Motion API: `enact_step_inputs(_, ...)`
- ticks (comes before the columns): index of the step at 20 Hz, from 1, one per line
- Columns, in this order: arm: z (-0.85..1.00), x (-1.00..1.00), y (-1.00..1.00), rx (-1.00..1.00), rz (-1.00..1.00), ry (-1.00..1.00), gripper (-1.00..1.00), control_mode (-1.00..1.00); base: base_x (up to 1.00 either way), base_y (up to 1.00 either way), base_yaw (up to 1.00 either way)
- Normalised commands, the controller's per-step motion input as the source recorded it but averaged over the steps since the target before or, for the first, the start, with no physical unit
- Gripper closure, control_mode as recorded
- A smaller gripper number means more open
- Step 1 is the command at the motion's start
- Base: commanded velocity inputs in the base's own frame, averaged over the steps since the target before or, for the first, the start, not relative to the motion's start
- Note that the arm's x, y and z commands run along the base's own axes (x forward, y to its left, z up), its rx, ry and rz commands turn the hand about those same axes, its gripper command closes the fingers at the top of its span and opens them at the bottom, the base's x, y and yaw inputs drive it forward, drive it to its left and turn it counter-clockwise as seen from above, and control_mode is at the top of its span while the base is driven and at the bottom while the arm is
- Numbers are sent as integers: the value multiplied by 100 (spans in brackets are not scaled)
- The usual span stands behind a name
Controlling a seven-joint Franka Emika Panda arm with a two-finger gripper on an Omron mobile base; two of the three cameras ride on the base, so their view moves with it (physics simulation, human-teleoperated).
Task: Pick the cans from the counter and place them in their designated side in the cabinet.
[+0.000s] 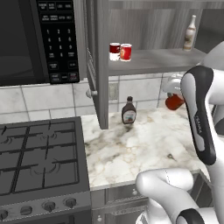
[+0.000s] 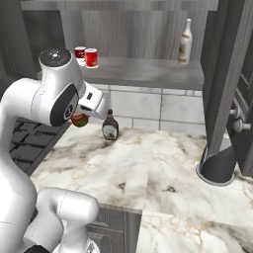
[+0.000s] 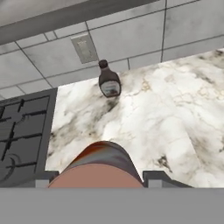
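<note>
Gripper (image 3: 101, 175) part-open, clamps a red can (image 3: 99, 168) above the counter (image 3: 175, 113). Sauce bottle (image 3: 109, 80) stands at 12 o'clock by the tiles; stovetop (image 3: 22, 131) at 9.

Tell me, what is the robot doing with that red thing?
The robot's gripper is holding a dark red can up in the air, above the marble counter. Two more cans already stand together on the left of the cabinet shelf, and a pale bottle stands on the right. A brown sauce bottle sits on the counter by the wall.
</note>
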Motion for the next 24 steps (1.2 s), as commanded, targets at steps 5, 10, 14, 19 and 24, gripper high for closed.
enact_step_inputs(5,20,-7,10,0,4,-11,100,-100,0,0,0)
enact_step_inputs(10,13,0,8,0,4,-16,100,-100,0,0,0)
enact_step_inputs(14,14,0,10,0,3,-15,100,-100,0,0,0)
enact_step_inputs(19,19,0,11,0,3,-13,100,-100,0,0,0)
enact_step_inputs(24,27,3,9,0,2,-12,100,-100,0,0,0)
